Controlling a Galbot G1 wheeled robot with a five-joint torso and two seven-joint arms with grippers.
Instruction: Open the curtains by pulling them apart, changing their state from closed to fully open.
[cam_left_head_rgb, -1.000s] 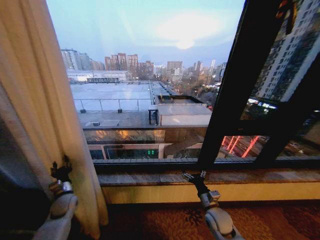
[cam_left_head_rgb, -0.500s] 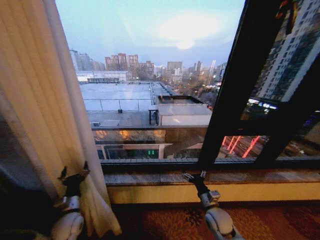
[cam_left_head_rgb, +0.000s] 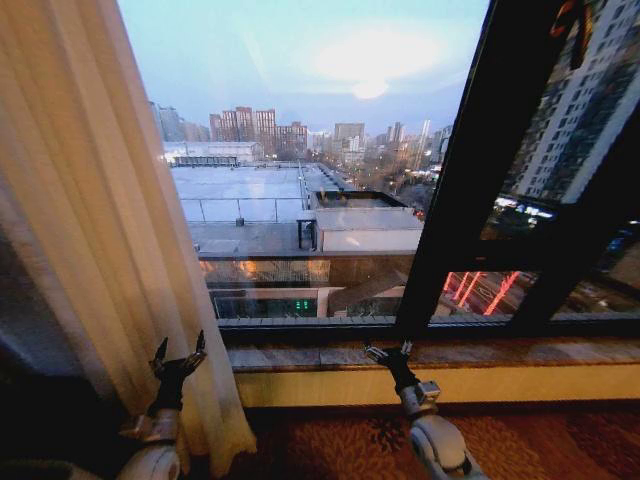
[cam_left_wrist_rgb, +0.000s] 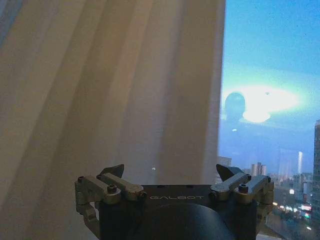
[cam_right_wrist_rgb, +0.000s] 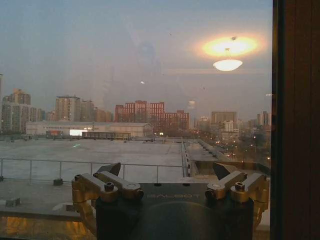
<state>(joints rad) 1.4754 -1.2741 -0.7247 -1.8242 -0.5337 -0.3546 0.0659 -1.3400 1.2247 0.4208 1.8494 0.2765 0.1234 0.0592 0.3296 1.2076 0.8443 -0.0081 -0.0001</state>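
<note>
Just beyond the wide-spread jaws of the left gripper (cam_left_head_rgb: 178, 352), the curtains (cam_left_head_rgb: 90, 220) are being faced, untouched; the right gripper (cam_left_head_rgb: 388, 351) is being held spread toward the windowsill (cam_left_head_rgb: 520, 353).

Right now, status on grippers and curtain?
Left gripper open, low by curtain. Right gripper open at sill. Glass uncovered right of curtain. Nothing blocking.

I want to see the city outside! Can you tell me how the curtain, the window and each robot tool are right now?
Curtain: bunched at the left side, glass uncovered.
Window: shut, city showing through.
Left tool: open, empty, low against the curtain's edge.
Right tool: open, empty, pointing at the window sill.
</note>
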